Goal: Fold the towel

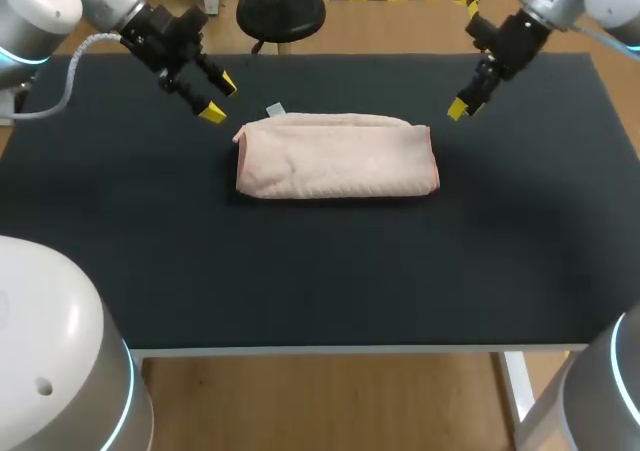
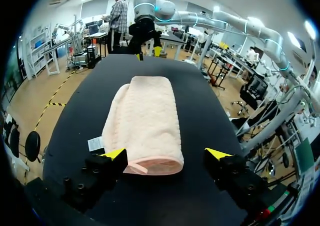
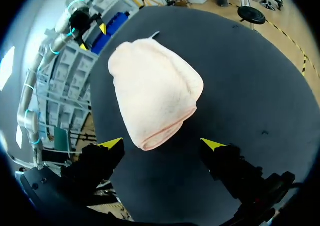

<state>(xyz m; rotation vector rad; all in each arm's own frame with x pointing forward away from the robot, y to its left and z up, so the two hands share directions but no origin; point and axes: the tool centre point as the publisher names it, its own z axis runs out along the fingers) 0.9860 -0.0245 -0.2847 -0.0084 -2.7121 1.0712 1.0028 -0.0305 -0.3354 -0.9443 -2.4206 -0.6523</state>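
Lying folded into a thick pink bundle mid-way across the black table (image 1: 300,281), the towel (image 1: 335,156) looks done. The left gripper (image 1: 218,99) and right gripper (image 1: 460,106) hang wide open and empty off either end, seemingly clear so nothing disturbs the fold.

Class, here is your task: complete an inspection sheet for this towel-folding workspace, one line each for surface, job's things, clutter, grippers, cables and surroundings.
surface: black table, flat and dark all over.
job's things: pale pink terry towel, already folded into an oblong bundle, lying near the middle; small white tag at its far left corner.
clutter: nothing seen.
grippers: left gripper and right gripper both have open fingers, raised off the towel's two ends, touching nothing.
cables: grey cable looping down behind the left gripper.
surroundings: black round stool beyond the table, busy lab around.
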